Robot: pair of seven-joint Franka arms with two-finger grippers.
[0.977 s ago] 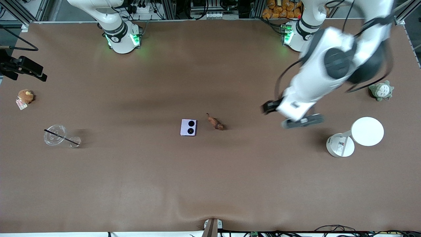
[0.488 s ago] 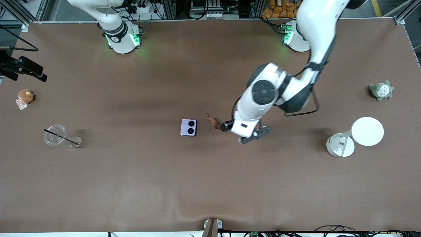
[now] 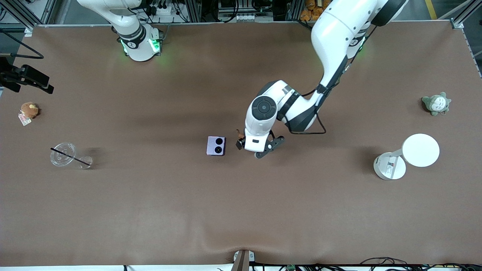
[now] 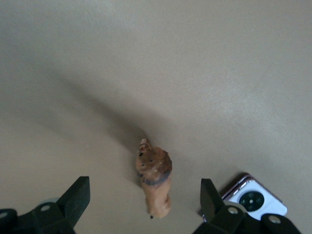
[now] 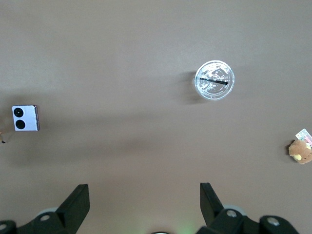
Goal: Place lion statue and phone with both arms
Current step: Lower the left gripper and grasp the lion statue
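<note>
Near the middle of the table (image 3: 150, 210), the phone (image 3: 215, 145) lies flat with its two black lenses facing up. The lion statue (image 4: 154, 182) stands just beside it, toward the left arm's end of the table, and the two do not touch. In the front view the left arm's wrist covers most of the statue; only a small brown tip shows at the wrist's edge.

The left gripper (image 4: 141, 204) hangs directly over the lion statue. Its fingers (image 4: 73, 200) are spread wide, one on each side of the figurine, with clear space between each finger and the statue. The phone's corner shows close to one finger in the left wrist view.

The right gripper (image 5: 141, 204) waits high over the right arm's end of the table, with its fingers apart and nothing between them. Its wrist view shows the phone, a clear plastic cup (image 3: 63, 154) with a black straw, and a round brown plush (image 3: 29, 110) with a tag.

Toward the left arm's end stand a white lamp (image 3: 408, 155) and a grey-green plush (image 3: 436, 103), well apart from the task items.
</note>
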